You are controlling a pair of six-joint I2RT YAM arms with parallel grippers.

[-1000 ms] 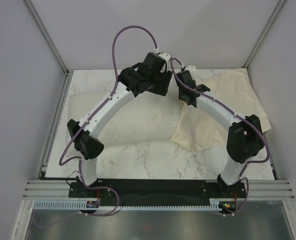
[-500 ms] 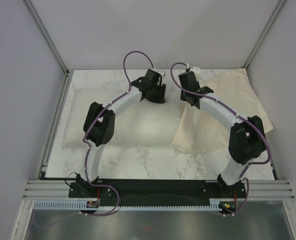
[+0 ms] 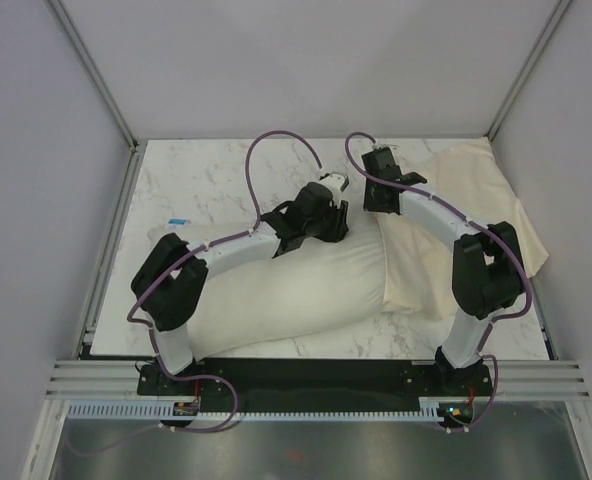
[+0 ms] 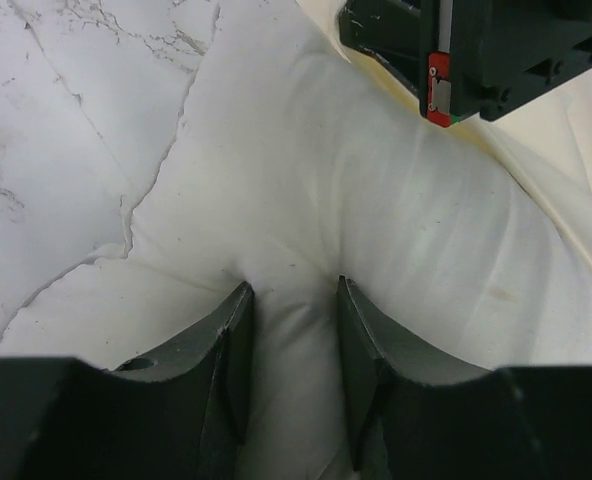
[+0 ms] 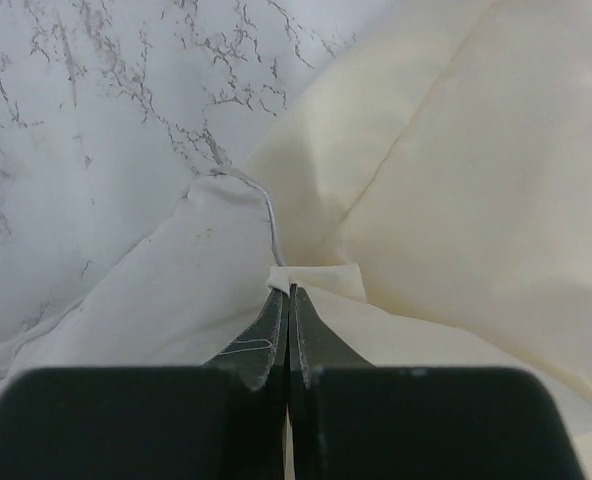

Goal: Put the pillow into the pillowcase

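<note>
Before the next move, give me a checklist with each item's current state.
1. Left gripper grips pillow: ok, a fold sits in its jaws.
2. Right gripper shut on pillowcase edge: ok.
3. Pillowcase mouth held open: cannot tell.
4. Pillow end meets pillowcase: ok, they touch.
5. Pillow inside: not ok, most lies bare on the table.
6. Grippers apart: ok, close but not touching.
</note>
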